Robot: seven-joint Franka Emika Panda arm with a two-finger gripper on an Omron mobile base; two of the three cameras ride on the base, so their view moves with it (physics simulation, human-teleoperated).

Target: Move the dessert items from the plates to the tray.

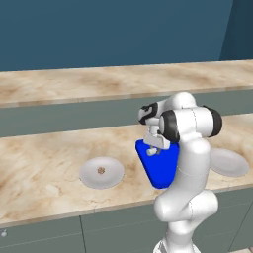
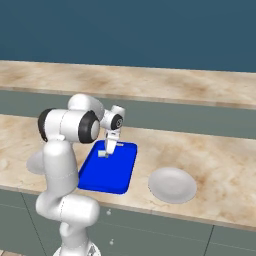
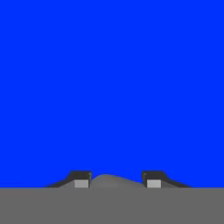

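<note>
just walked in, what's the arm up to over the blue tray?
The gripper hangs low over the blue tray, apparently holding a small whitish piece between its fingers; the hand view looks straight down at the tray floor. The brown chunk sits on the left plate, so it has not been moved yet. The right plate looks bare. So one dessert appears to be at the tray, and one is left to fetch.

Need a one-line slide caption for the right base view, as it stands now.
Gripper poised low over the blue tray with a small whitish piece between its fingers; an empty plate sits beside the tray.
</note>
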